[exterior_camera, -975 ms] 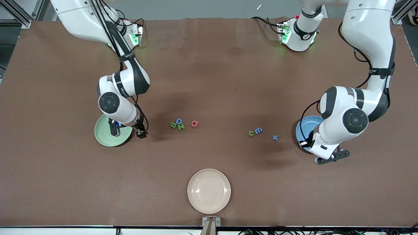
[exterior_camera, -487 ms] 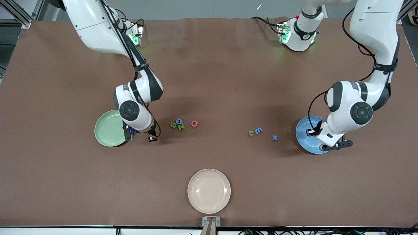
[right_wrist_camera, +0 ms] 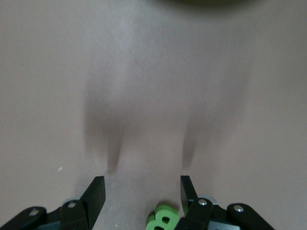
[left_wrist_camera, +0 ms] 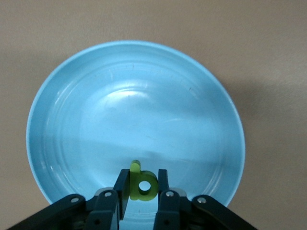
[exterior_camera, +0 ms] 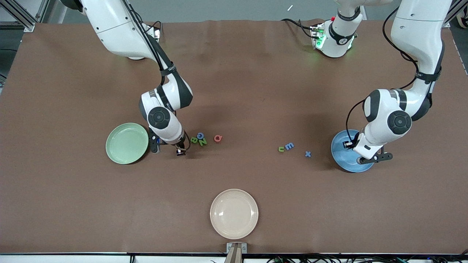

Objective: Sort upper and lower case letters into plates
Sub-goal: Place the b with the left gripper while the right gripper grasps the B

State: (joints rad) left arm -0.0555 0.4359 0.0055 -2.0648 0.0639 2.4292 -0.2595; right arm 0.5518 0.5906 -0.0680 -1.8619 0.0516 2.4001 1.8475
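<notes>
This is a robotics lab bench, not a home or a shop. Two white industrial arms (exterior_camera: 164, 106) (exterior_camera: 398, 109) are mounted along one edge of a wide table (exterior_camera: 256, 73) covered in plain brown matting, with green status lights (exterior_camera: 320, 41) glowing at one base. Aluminium framing rails (exterior_camera: 18, 12) stand at the corners, bundled cables (exterior_camera: 329, 259) run along the camera-side edge, and a small bracket (exterior_camera: 236, 248) is clamped there. Toy letters (exterior_camera: 199, 139) and plastic plates (exterior_camera: 234, 213) serve as test props.

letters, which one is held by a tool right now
The green q, shut in the left tool over the blue plate; every other letter lies loose on the table.
</notes>
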